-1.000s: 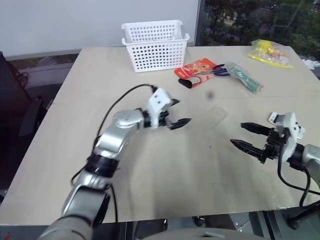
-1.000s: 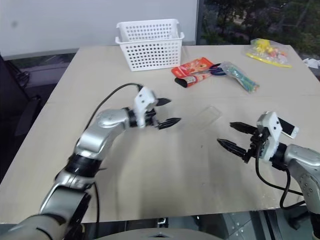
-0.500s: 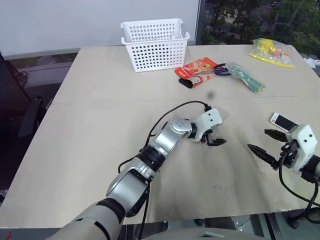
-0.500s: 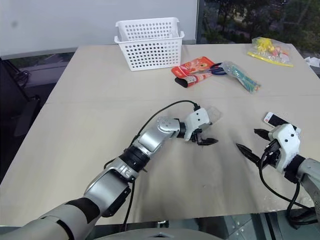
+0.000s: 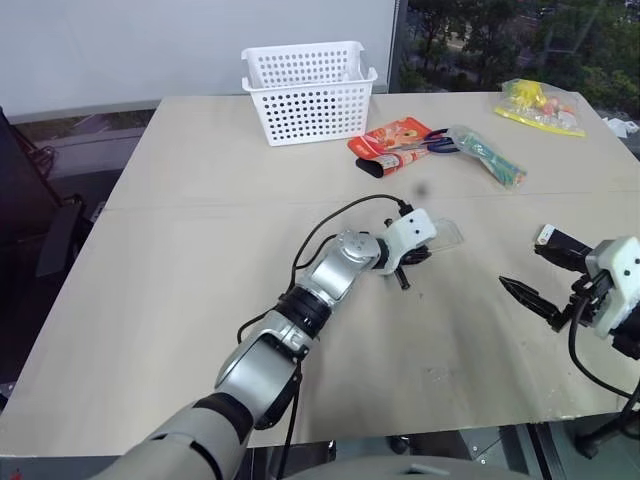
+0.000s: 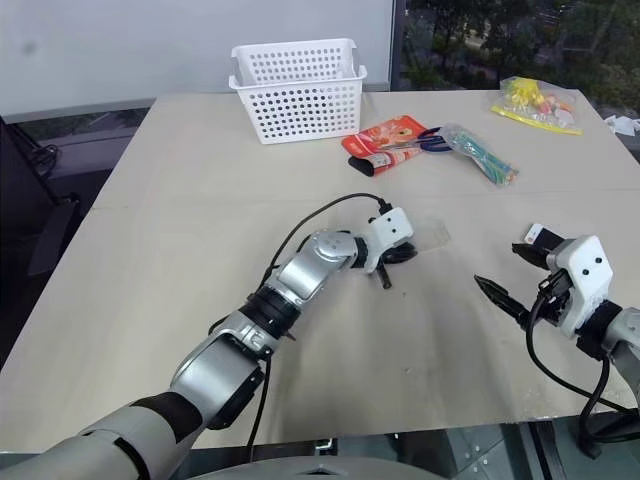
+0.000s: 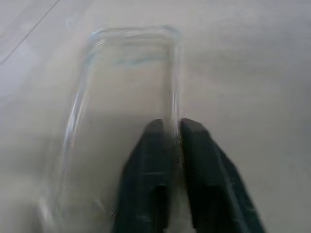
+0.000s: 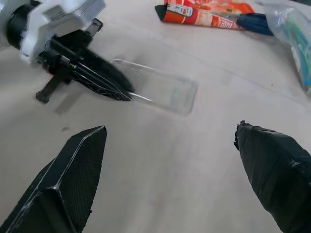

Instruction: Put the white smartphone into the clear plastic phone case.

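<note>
The clear plastic phone case (image 5: 442, 236) lies flat on the beige table, right of centre. My left gripper (image 7: 170, 127) is shut on one long rim of it, one finger inside the shell and one outside. The right wrist view shows the same pinch at the case's (image 8: 167, 91) near end. The white smartphone (image 5: 544, 236) lies further right; one white end and part of its black screen show and the rest is hidden behind my right gripper. My right gripper (image 5: 522, 267) hangs open beside it, fingers wide apart and pointing towards the case, with nothing between them.
A white perforated basket (image 5: 310, 85) stands at the back. An orange packet (image 5: 395, 140), a clear bag of green sticks (image 5: 490, 155) and a yellow bag (image 5: 540, 105) lie at the back right. The table's front edge (image 5: 450, 430) runs near my right arm.
My left gripper swung right and down to the case and shut on its rim. My right gripper drifted right, staying open.
</note>
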Tool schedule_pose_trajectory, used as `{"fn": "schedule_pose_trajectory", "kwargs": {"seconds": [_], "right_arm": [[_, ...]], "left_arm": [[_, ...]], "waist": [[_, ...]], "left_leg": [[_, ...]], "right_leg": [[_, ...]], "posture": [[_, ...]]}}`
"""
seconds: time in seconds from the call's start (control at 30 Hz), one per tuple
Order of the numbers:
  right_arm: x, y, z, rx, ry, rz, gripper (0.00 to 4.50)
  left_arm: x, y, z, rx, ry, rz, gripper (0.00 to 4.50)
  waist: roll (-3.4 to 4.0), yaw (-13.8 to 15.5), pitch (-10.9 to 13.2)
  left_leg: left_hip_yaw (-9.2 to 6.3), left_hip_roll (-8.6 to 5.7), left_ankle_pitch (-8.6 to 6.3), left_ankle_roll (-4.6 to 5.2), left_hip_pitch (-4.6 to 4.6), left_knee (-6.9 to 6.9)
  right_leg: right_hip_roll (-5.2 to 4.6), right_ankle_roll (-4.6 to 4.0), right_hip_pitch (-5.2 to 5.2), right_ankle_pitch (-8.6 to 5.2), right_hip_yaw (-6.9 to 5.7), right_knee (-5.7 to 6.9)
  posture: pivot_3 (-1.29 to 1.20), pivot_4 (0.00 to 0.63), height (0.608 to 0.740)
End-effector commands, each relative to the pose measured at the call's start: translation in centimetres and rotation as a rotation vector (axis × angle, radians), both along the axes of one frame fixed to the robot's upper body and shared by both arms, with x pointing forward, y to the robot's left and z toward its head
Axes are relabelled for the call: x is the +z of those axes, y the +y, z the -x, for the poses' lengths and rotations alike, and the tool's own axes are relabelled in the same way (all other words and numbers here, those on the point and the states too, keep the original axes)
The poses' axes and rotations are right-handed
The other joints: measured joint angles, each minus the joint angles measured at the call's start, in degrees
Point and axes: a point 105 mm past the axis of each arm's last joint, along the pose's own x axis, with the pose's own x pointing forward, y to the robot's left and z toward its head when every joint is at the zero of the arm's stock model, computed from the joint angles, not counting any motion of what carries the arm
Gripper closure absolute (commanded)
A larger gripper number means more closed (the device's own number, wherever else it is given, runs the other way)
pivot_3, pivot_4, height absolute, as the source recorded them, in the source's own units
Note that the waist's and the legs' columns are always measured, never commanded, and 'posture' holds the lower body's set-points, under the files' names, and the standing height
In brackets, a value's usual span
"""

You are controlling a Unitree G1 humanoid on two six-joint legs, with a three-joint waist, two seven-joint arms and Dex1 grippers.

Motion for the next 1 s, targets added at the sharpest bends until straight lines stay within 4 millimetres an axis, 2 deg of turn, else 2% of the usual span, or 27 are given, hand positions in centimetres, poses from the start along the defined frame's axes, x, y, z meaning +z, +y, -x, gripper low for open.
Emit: {"fn": "schedule_pose_trajectory", "kwargs": {"seconds": [0.03,0.17,0.3,0.37,0.5,0.57,0.67,0.7,0.73,0.83,1.0], "right_arm": [[0.9,-0.5,-0.4,0.001,-0.039,0.031,0.0],[1.1,-1.6,-0.8,-0.017,-0.046,0.041,0.0],[0.6,-3.5,-1.3,-0.054,-0.03,0.061,0.0],[-0.6,-5.4,-1.8,-0.125,0.046,0.092,0.0],[-1.4,-7.3,-2.6,-0.126,0.115,0.156,0.0],[-1.3,-8.9,-4.1,-0.163,0.121,0.168,0.0],[-1.5,-10.5,-5.4,-0.191,0.143,0.16,0.0],[-1.5,-10.8,-5.6,-0.193,0.147,0.158,0.0],[-1.5,-11.4,-6.1,-0.201,0.156,0.152,0.0],[-1.9,-12.6,-7.2,-0.213,0.195,0.124,0.0],[-2.9,-13.4,-8.2,-0.216,0.291,0.043,0.0]], "left_arm": [[-0.5,3.6,-0.5,0.08,0.015,-0.031,4.37],[1.9,5.5,1.1,-0.008,-0.043,0.001,4.37],[3.1,8.1,4.6,-0.156,-0.047,-0.04,4.37],[3.2,9.6,6.0,-0.186,-0.024,-0.075,4.37],[3.8,10.9,7.4,-0.195,-0.008,-0.06,3.57],[4.8,11.2,7.0,-0.17,-0.09,-0.027,3.01],[6.7,11.8,6.9,-0.16,-0.13,0.049,2.43],[7.1,11.9,7.0,-0.165,-0.132,0.067,1.89],[8.1,12.4,7.2,-0.16,-0.135,0.103,1.57],[9.8,14.0,7.8,-0.148,-0.133,0.137,1.57],[10.4,17.1,9.3,-0.097,-0.041,0.076,1.57]], "waist": [[0.0,-0.6,0.0],[0.02,-1.1,0.0],[0.03,-1.0,0.0],[0.04,-1.0,0.0],[0.06,-0.3,0.0],[0.06,-0.2,0.0],[0.02,-0.4,0.1],[0.03,-0.4,0.1],[0.03,-0.4,0.1],[0.04,-1.0,0.1],[0.06,-1.4,0.1]], "left_leg": [[0.01,0.02,0.0,0.0,0.0,0.0],[0.07,0.22,0.0,0.0,0.02,-0.02],[0.07,0.31,0.0,0.0,-0.02,-0.04],[0.13,0.32,0.0,-0.01,-0.04,-0.04],[0.24,0.22,0.0,-0.01,-0.07,-0.01],[0.32,0.2,0.0,-0.01,-0.06,0.04],[0.45,0.18,0.01,-0.01,-0.03,0.1],[0.42,0.19,0.01,-0.01,-0.01,0.11],[0.4,0.2,0.01,-0.01,-0.03,0.09],[0.34,0.21,0.01,-0.01,-0.06,0.0],[0.37,0.23,0.0,-0.01,-0.03,-0.13]], "right_leg": [[0.04,0.0,-0.01,0.0,0.01,0.0],[0.23,-0.08,-0.05,0.04,0.11,0.01],[0.38,-0.18,-0.15,0.08,0.15,0.04],[0.37,-0.18,-0.17,0.09,0.2,0.03],[0.26,-0.16,-0.18,0.08,0.34,0.0],[0.27,-0.15,-0.16,0.08,0.43,-0.03],[0.29,-0.14,-0.16,0.09,0.58,-0.04],[0.35,-0.14,-0.14,0.09,0.58,-0.04],[0.37,-0.14,-0.16,0.09,0.58,-0.03],[0.49,-0.15,-0.19,0.1,0.62,-0.01],[0.69,-0.21,-0.25,0.11,0.72,-0.03]], "posture": [[0.0,0.15,0.74],[0.0,0.15,0.74],[0.0,0.15,0.74],[0.0,0.15,0.74],[0.0,0.15,0.74],[0.0,0.15,0.74],[0.0,0.15,0.74],[0.0,0.15,0.74],[0.0,0.15,0.74],[0.0,0.15,0.74],[0.0,0.15,0.74]]}}
